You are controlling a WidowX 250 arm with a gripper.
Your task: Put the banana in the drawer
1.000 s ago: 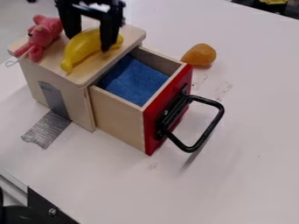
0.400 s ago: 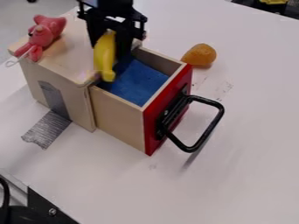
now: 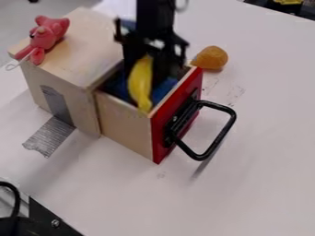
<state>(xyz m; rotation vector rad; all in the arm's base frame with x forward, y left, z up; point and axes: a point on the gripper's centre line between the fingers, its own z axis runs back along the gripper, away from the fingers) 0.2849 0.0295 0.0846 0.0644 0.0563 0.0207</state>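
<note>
Hangs down from the far edge of the view as a black arm (image 3: 155, 16), close to vertical, a little left of centre. Ends in a hand (image 3: 146, 74) aimed downward over the pulled-out drawer (image 3: 126, 125), right of the wooden box (image 3: 83, 44) and left of the red drawer front (image 3: 161, 147) with its black handle (image 3: 220, 138). Grasps the yellow banana (image 3: 140, 83), held steeply, upper end at the hand, lower end toward the near side wall. Overlaps that wall's rim in the view with the banana's lower tip; cannot tell whether touching. Covers part of the blue lining (image 3: 161, 91). See also, on the box's far left top, a pink stuffed toy (image 3: 48, 36); beyond the drawer, on the worktop (image 3: 258, 184), an orange lump (image 3: 210, 58).
</note>
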